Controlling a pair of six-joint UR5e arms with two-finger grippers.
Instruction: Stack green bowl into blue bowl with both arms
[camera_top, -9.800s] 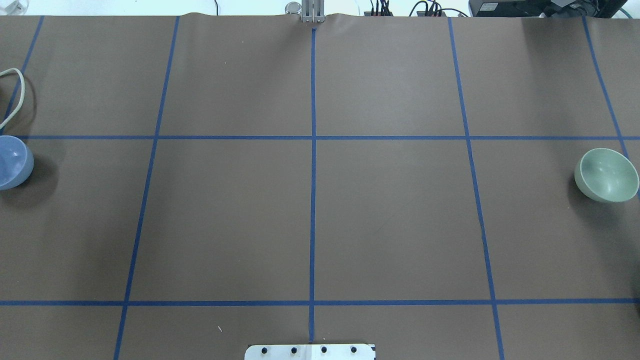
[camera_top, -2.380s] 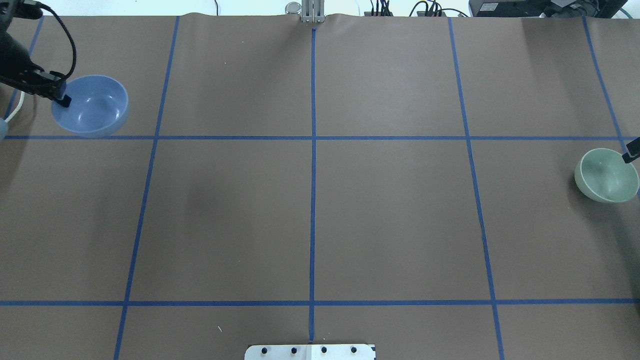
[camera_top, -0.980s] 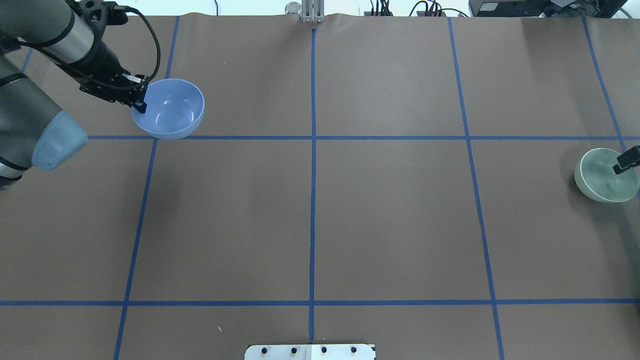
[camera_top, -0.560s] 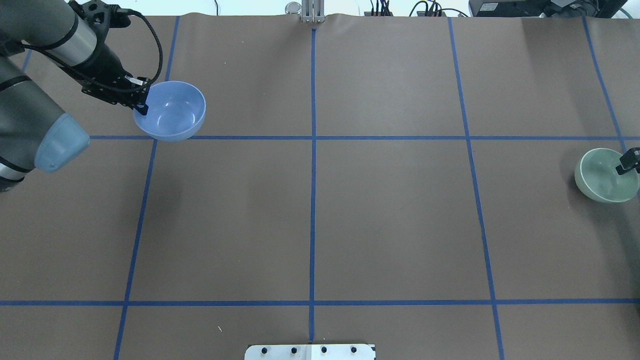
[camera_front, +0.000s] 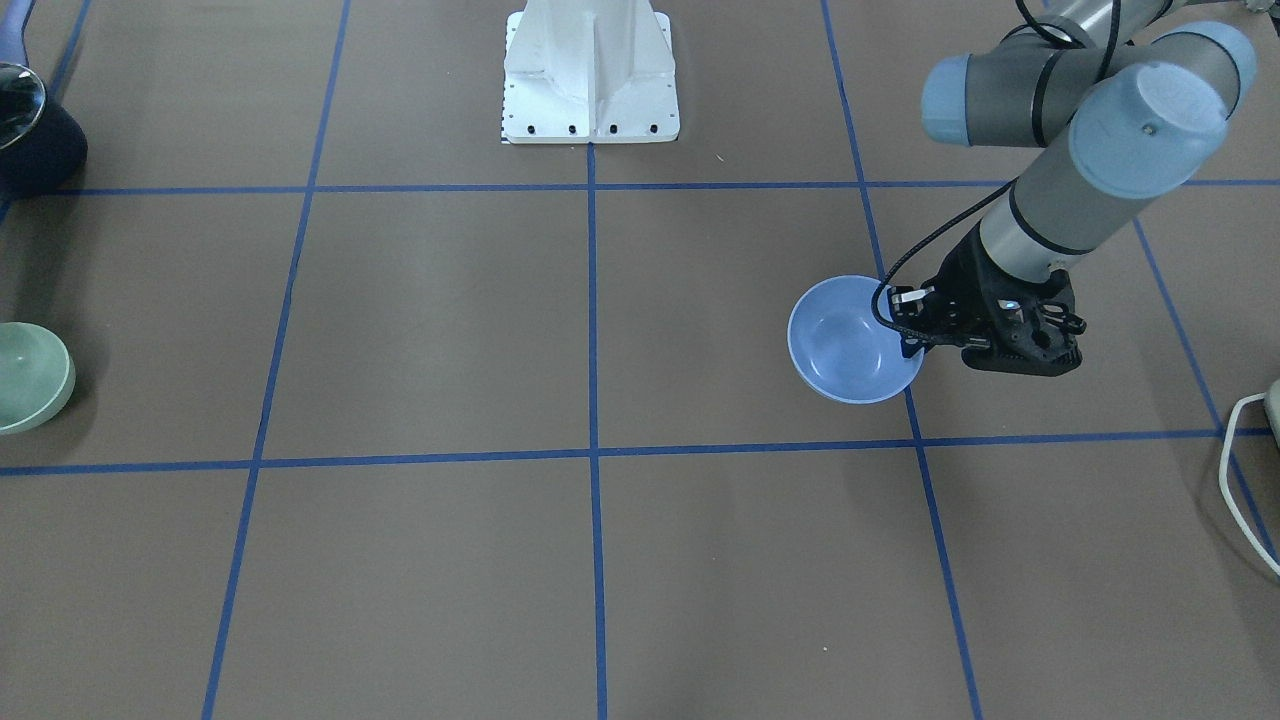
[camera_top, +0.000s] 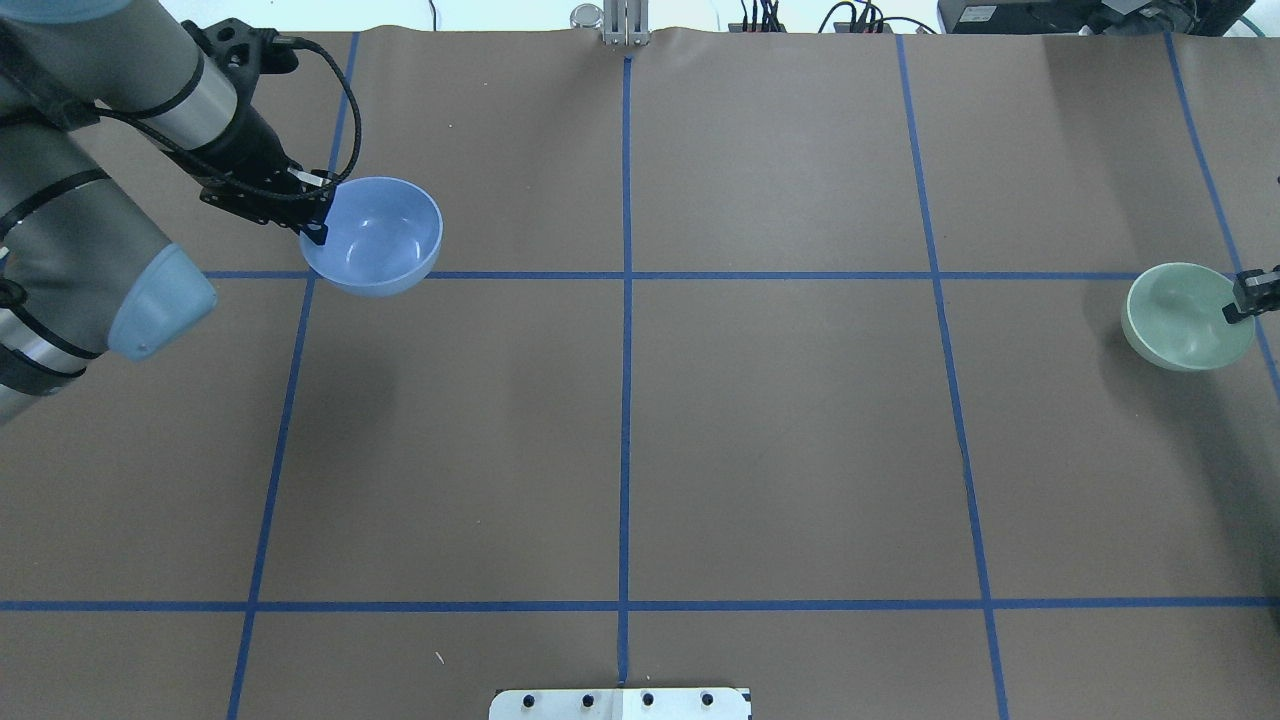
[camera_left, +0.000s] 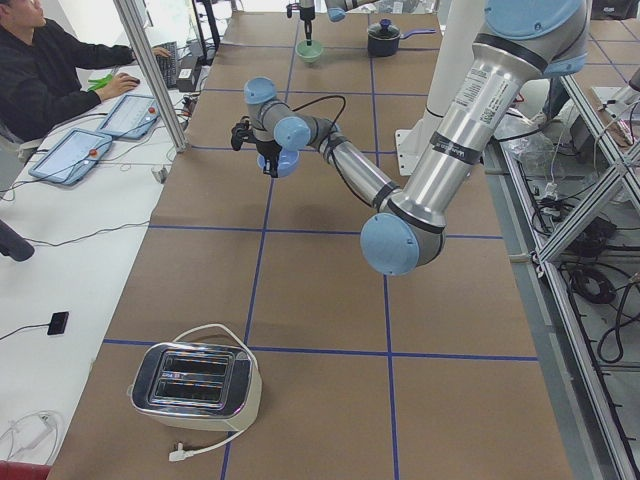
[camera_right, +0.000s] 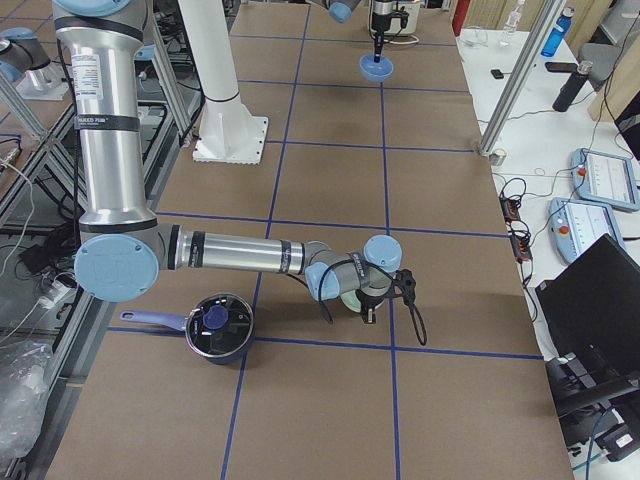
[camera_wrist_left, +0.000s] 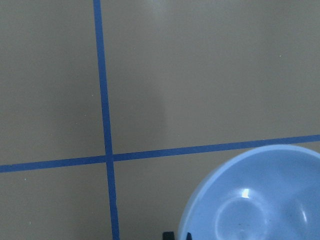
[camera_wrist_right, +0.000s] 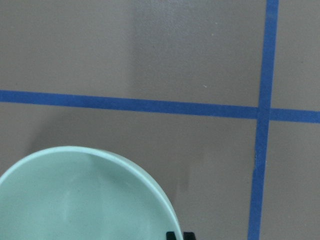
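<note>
In the front-facing view the left gripper (camera_front: 912, 338) was clamped on the right rim of the blue bowl (camera_front: 848, 345), one finger inside and one outside, and the green bowl (camera_front: 28, 378) sat at the opposite edge of the table (camera_front: 450, 320), cut off by the frame. From overhead the blue bowl (camera_top: 385, 240) hung upright over a crossing of tape lines on the robot's left, pinched at its rim by the left gripper (camera_top: 316, 228), its shadow falling well apart from it; far across, the right gripper (camera_top: 1238, 308) was closed on the rim of the green bowl (camera_top: 1180, 318). The left-end camera showed the near arm carrying the blue bowl (camera_left: 284, 163) clear of the surface, a toaster (camera_left: 196, 386) in the foreground and the green bowl (camera_left: 310, 50) small at the far end. The right-end camera showed the green bowl (camera_right: 349, 297) at the near arm's gripper (camera_right: 368, 306), beside a pot (camera_right: 216, 326). The left wrist camera saw the blue bowl (camera_wrist_left: 260, 197) filling its lower right corner. The right wrist camera saw the green bowl (camera_wrist_right: 80, 197) low on its left, rim at the fingertips (camera_wrist_right: 172, 235).
</note>
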